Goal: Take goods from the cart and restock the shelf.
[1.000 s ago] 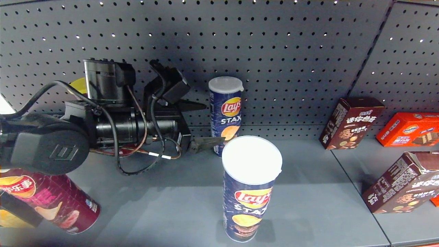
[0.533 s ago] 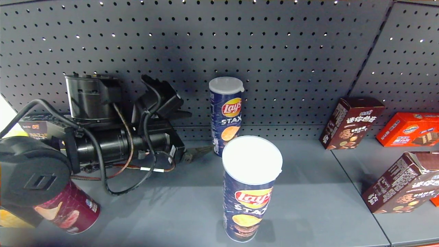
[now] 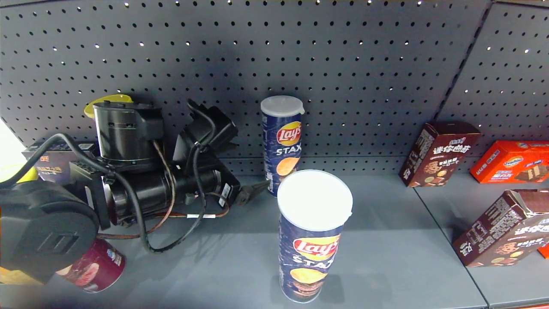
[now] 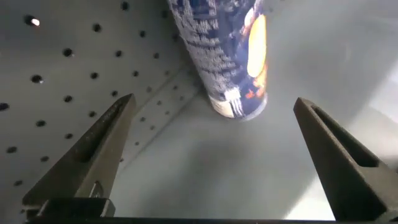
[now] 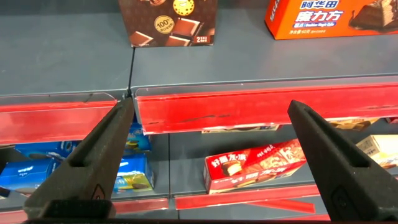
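My left hand [image 4: 212,102] wide, empty, at rear can's [image 3: 282,143] 9 o'clock, fingertip [image 3: 257,189] near its base. Risk: sideways swing clips can, topples it toward 3 o'clock.

Front can [image 3: 312,244] upright on shelf [image 3: 386,240], rear can [image 3: 282,146] near left jaws

My left arm [image 3: 47,227] enters the head view at 8 o'clock, its forearm lying nearly level and pointing toward 3 o'clock, cables looped along the wrist [image 3: 171,184]. It ends in my left gripper [image 3: 253,165], jaws spread wide, the lower finger [image 3: 255,191] angled toward 2 o'clock. My right gripper [image 5: 211,106] likewise stands parted wide, both fingers straight, clasping nothing.
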Tool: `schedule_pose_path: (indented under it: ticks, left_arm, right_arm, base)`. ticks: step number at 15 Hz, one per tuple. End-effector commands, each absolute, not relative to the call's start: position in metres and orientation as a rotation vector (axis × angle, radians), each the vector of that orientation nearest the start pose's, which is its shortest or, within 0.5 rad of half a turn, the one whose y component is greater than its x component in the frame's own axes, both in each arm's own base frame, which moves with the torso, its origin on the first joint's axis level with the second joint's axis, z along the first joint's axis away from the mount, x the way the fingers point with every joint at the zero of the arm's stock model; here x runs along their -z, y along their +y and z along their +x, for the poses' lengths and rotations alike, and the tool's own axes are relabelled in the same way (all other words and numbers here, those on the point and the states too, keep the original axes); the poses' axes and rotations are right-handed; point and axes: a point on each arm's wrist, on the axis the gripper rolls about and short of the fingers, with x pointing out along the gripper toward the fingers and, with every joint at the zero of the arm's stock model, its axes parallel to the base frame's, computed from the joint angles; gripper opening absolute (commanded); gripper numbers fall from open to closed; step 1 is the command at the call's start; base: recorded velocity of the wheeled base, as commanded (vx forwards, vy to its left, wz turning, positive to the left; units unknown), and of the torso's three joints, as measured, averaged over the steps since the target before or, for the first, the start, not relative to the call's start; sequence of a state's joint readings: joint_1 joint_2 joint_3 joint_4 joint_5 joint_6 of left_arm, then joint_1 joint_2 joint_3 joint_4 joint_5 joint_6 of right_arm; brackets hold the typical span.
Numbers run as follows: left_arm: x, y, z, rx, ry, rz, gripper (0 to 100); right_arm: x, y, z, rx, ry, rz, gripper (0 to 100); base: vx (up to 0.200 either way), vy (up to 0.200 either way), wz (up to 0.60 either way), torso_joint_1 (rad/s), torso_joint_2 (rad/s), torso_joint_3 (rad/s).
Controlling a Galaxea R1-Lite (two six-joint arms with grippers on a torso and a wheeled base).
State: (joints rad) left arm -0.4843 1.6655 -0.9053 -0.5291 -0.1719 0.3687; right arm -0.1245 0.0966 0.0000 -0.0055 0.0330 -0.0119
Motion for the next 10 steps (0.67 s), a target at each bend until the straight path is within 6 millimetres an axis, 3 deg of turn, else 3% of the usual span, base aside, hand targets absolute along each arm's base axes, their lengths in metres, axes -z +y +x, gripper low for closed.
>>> schedule_pose_path:
  ticks: [1,10]
  left_arm:
    - [-0.201,-0.152,0.277,0.667,0.121,0.397,100]
    - [-0.194,-0.174,0.294,0.576,0.097,0.414,100]
  right_arm:
    - [-0.078,0.003,-0.015,0.09,0.092,-0.005,100]
    - [-0.078,0.003,-0.015,0.09,0.091,-0.005,100]
  base:
    - [0.0,0.0,0.0,0.0,0.0,0.0]
    - [0.0,0.0,0.0,0.0,0.0,0.0]
